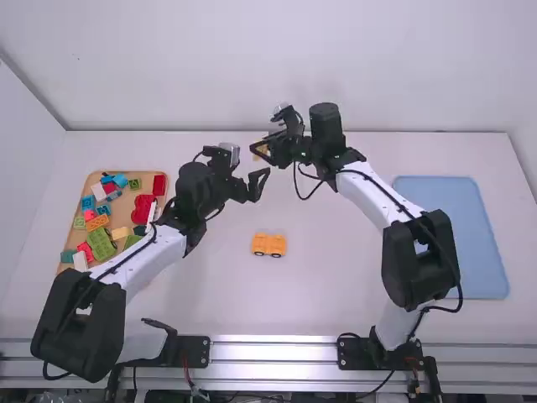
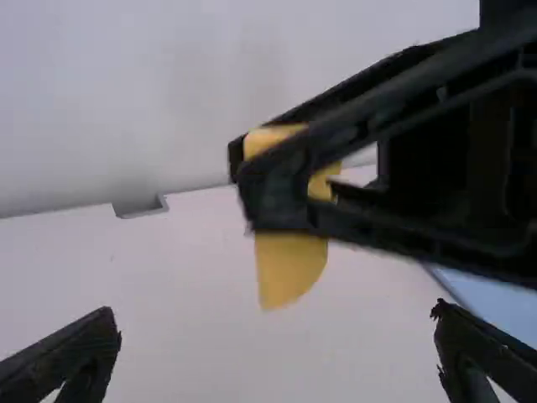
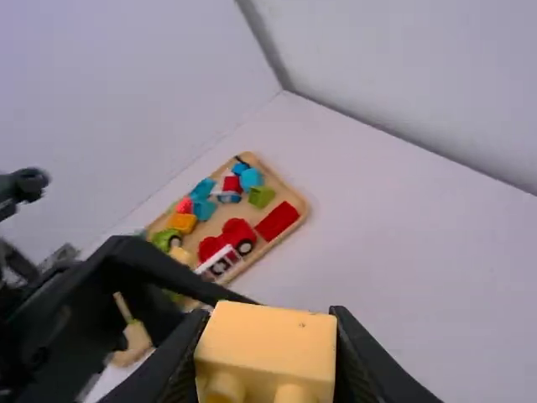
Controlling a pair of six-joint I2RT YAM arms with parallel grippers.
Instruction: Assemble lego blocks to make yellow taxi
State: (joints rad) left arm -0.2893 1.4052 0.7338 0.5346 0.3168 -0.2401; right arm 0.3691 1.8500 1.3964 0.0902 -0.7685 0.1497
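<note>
In the high view my right gripper (image 1: 258, 149) is beyond the table's middle, shut on a yellow block (image 1: 263, 153). Close by on the near side, my left gripper (image 1: 255, 180) stands open. The left wrist view has the yellow block (image 2: 289, 264) held in the right gripper, past my left gripper (image 2: 273, 348), whose fingers are wide apart with nothing between them. In the right wrist view my right gripper (image 3: 267, 336) clasps the yellow block (image 3: 268, 340) by its sides, its studs partly visible. An orange-yellow car piece with dark wheels (image 1: 268, 245) sits on the table, nearer the arm bases.
A wooden tray (image 1: 92, 177) of mixed colored blocks lies at the left, partly behind the left arm. On the right is a blue mat (image 1: 453, 235), beside the right arm. A white wall (image 1: 252, 67) rises behind the table's far edge.
</note>
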